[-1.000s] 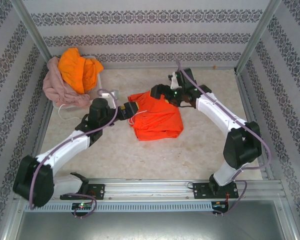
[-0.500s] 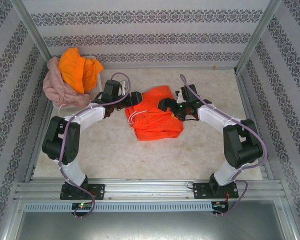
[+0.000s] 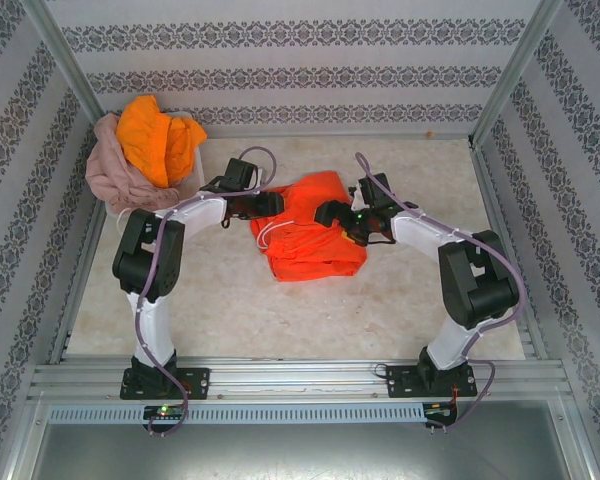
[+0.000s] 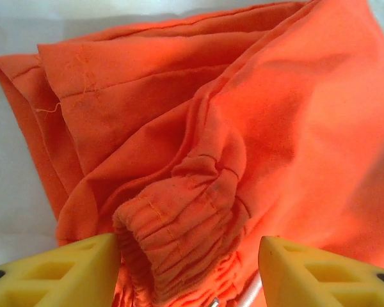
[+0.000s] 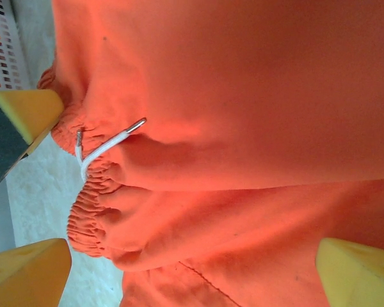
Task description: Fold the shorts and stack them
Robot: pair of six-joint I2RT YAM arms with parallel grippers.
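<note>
Red-orange shorts [image 3: 315, 240] were seen bunched on the table [image 3: 230, 300], reached by both grippers. The left gripper [image 4: 189, 272] was held partly spread, its fingers [image 4: 64, 272] set either side of the gathered waistband [image 4: 173, 236], nothing yet pinched. The right gripper [image 5: 192, 275] was spread wide, with fabric lying between its fingers.

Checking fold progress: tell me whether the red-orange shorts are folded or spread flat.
Folded, loosely. The red-orange shorts lie as a compact bundle, fabric layers doubled over, gathered waistband bunched at the left edge.
</note>
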